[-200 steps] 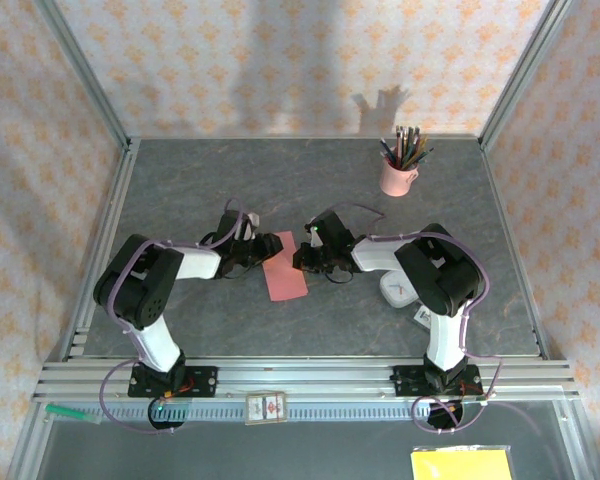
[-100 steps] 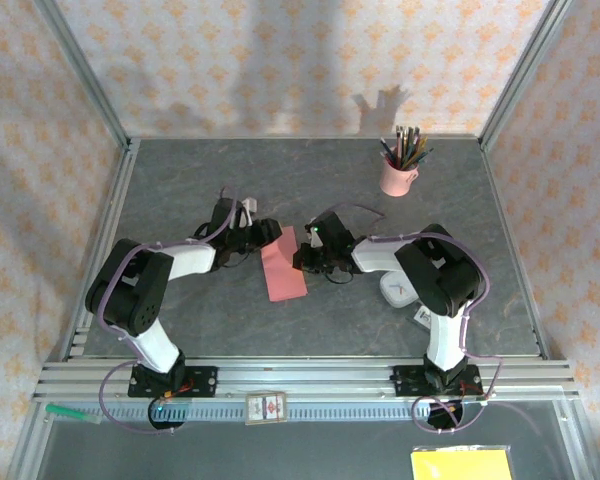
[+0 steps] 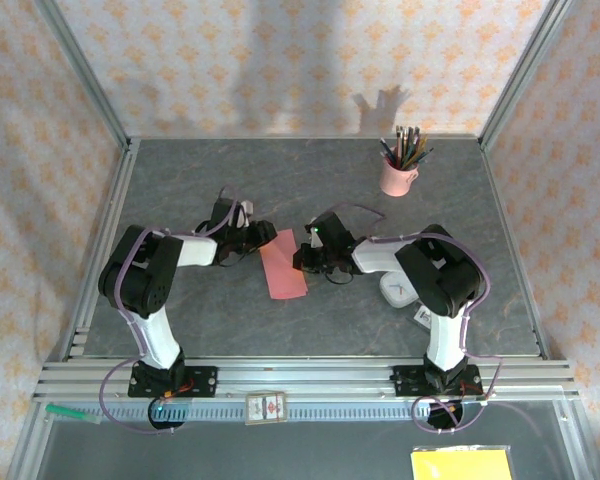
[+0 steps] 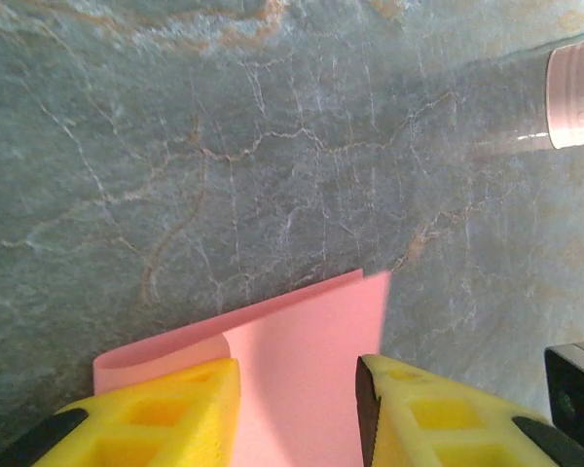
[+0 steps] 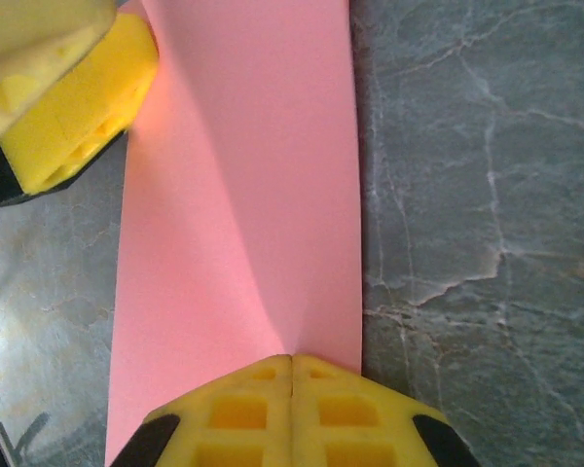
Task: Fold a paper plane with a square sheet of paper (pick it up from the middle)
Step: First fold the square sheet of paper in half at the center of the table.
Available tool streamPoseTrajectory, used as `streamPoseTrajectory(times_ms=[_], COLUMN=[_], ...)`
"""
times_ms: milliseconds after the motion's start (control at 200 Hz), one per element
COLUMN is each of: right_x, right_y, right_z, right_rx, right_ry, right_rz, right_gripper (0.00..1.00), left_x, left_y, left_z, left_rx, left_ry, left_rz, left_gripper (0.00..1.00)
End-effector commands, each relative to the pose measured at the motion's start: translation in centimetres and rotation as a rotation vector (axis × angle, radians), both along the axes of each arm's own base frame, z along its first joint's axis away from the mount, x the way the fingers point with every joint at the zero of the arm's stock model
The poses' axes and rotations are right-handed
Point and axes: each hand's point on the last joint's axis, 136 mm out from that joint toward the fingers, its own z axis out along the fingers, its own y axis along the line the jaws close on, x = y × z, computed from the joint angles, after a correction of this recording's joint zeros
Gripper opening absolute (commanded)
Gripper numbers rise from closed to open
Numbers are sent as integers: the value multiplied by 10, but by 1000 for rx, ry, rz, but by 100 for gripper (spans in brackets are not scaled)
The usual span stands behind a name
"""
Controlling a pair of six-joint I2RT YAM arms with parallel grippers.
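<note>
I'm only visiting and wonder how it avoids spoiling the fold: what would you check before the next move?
1. Square sheet of paper lies folded over into a strip: ok.
2. Right gripper shut, tips at the paper's edge: ok.
3. Left gripper open, fingers astride the paper's corner: ok.
4. Right gripper pinching the paper or only pressing it: cannot tell.
5. Pencil cup far from both grippers: ok.

Grey marbled tabletop [image 3: 310, 180], tan veins. Cream wallpaper [image 3: 280, 50] with orange floral print far, left and right. Aluminium posts [image 3: 83, 72] at far corners, slotted rail [image 3: 320, 372] along near edge.
</note>
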Motion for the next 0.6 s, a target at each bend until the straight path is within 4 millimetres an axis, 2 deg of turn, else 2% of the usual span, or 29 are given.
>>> streamPoseTrajectory(times_ms=[0, 135, 235, 415, 596], right_x=[-32, -32, -32, -29, -30], right_y=[-61, -61, -60, -59, -61], right_z=[-71, -71, -71, -72, -72], right_rx=[-289, -290, -289, -290, -298], right_ry=[148, 148, 148, 147, 148], right_rz=[-81, -81, -82, -78, -80], right_gripper=[0, 0, 0, 0, 0], left_x=[10, 6, -1, 1, 12], left_y=[7, -5, -4, -2, 3], left_z=[15, 43, 50, 35, 8], left_rx=[19, -85, -102, -79, -15], left_ry=[-44, -93, -110, -93, -47], left_rz=[-1, -26, -24, -21, -17], left_gripper=[42, 42, 42, 42, 42])
